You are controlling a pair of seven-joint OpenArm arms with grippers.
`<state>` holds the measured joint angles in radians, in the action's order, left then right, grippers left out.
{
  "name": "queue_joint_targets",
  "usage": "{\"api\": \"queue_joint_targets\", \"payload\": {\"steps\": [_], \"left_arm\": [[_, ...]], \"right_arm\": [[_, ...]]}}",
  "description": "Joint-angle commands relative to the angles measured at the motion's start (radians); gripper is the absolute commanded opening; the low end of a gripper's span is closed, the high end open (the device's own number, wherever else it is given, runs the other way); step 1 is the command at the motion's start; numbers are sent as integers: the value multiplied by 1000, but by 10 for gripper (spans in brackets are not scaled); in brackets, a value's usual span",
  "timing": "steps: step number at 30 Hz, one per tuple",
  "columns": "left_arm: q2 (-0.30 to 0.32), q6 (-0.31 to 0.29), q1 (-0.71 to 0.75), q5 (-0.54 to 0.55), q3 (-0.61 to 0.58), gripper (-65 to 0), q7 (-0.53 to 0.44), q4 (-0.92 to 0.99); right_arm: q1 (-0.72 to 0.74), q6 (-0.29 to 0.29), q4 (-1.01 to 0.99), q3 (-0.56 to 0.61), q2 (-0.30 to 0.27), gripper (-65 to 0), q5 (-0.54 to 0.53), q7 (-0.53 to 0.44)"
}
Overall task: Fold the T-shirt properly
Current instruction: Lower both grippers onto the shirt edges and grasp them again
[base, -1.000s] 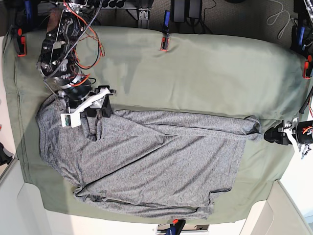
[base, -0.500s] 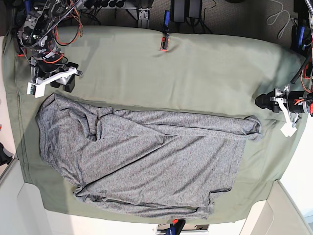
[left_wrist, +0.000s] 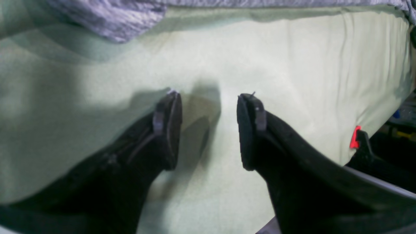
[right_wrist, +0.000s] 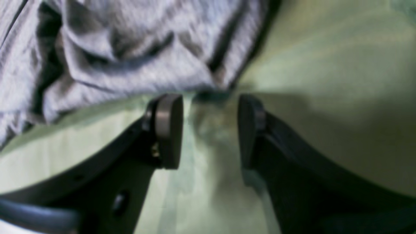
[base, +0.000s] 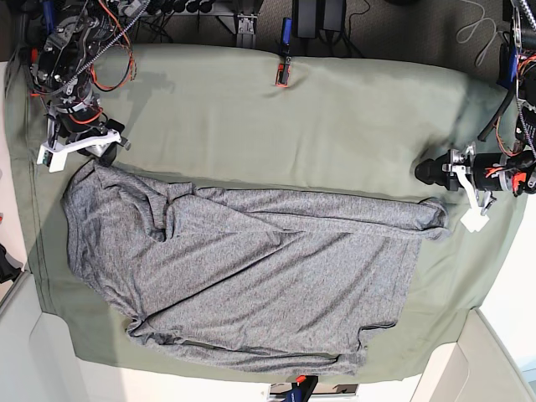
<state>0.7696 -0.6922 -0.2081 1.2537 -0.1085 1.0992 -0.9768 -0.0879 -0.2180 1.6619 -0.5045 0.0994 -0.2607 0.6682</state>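
Note:
The heathered grey T-shirt (base: 243,276) lies spread over the middle of the table, with a doubled-over layer and a bunched corner at its right end. My right gripper (base: 99,151) hovers open just above the shirt's upper left corner. In the right wrist view the right gripper (right_wrist: 209,100) has nothing between its fingers and rumpled T-shirt (right_wrist: 130,48) fabric just beyond the tips. My left gripper (base: 429,172) is open above the bunched right corner. In the left wrist view the left gripper (left_wrist: 208,97) is over bare cloth, with the T-shirt (left_wrist: 107,16) edge farther ahead.
A plain olive-green cloth sheet (base: 335,126) covers the table, held by a red clamp (base: 280,75) at the far edge and another red clamp (left_wrist: 356,136) by the left gripper. Cables and arm bases crowd the top corners. The white table edge (base: 50,360) shows at the front.
The right gripper stayed open near the shirt's upper left and shifted left. The left gripper left the shirt's right corner, lowering and shifting inward.

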Motion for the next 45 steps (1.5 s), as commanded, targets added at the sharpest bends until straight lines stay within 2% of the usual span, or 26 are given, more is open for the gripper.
{"api": "queue_joint_targets", "payload": {"steps": [1,4,9,12,15,25,32,39,45], "left_arm": [[23,-6,-19,18,12,-348,-25,-11],[21,-6,-19,18,32,-348,-42,-11],[0,-6,-18,-2,104,-347,-69,-9],[-34,-6,-19,-70,159,-347,-124,-7],[-77,-6,-19,-118,202,-347,-136,-6],[-168,-6,-16,-355,233,-347,-298,-5],[-171,-4,-37,-323,233,-347,-297,-5],[-172,-4,-81,-305,233,-347,-294,-5],[-220,-2,-100,-305,233,-347,-313,-5]], "right_arm": [[12,21,13,0,-5,-372,12,-21],[22,63,13,-2,-5,-372,47,-32],[33,64,13,-2,-5,-372,51,-37],[32,64,13,-2,-5,-372,51,-40],[32,61,13,-2,-5,-372,51,-39],[32,53,13,-2,-5,-372,52,-35],[32,54,13,-2,-5,-372,51,-35],[32,54,13,-2,-5,-372,-5,-37],[33,55,13,-2,-4,-372,-9,-44]]}}
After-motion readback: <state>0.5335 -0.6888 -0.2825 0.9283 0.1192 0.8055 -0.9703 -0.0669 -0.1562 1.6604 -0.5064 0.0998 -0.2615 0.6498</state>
